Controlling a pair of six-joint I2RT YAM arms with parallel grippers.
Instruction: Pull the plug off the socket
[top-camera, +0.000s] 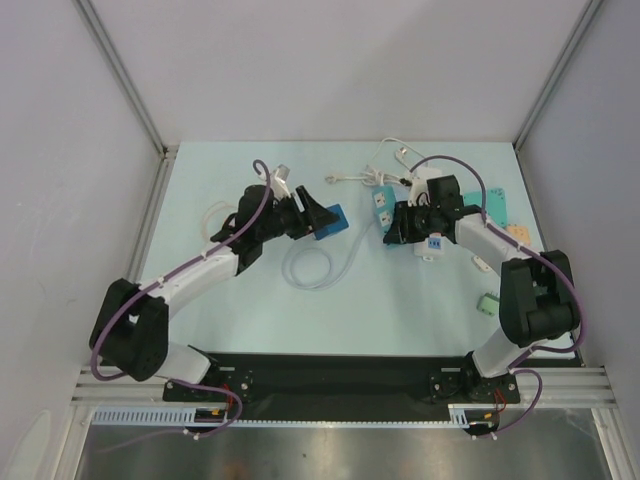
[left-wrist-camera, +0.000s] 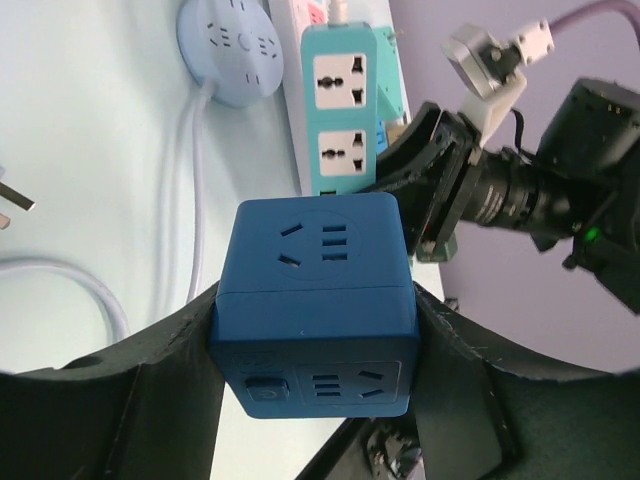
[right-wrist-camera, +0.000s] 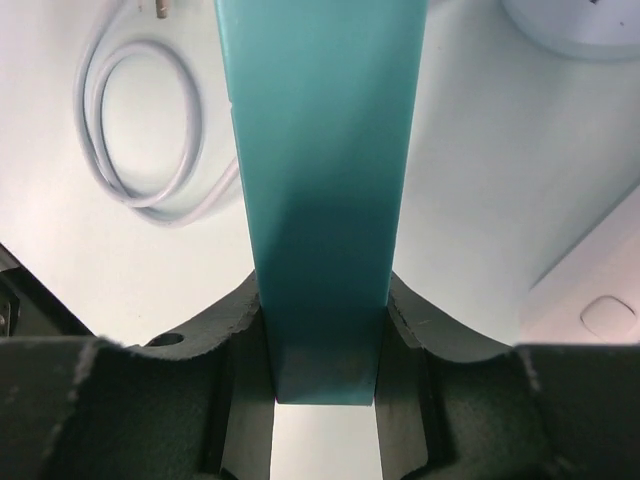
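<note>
My left gripper (left-wrist-camera: 315, 325) is shut on a blue cube socket (left-wrist-camera: 318, 250), squeezing its two sides; in the top view the left gripper (top-camera: 312, 218) and the blue cube socket (top-camera: 328, 221) sit at mid-table. The cube's visible faces carry no plug. My right gripper (right-wrist-camera: 325, 335) is shut on the narrow edge of a teal power strip (right-wrist-camera: 320, 150), also seen as the teal power strip (left-wrist-camera: 343, 100) with empty outlets. The right gripper (top-camera: 400, 226) faces the left one. A loose plug (left-wrist-camera: 12, 200) with bare prongs lies at the left edge of the left wrist view.
A round light-blue socket (left-wrist-camera: 230, 45) with a white cord lies behind the strip. A white cable loop (top-camera: 310, 268) lies between the arms. Several small adapters (top-camera: 495, 200) are scattered on the right, one green adapter (top-camera: 487, 302) near the right arm. Walls enclose the table.
</note>
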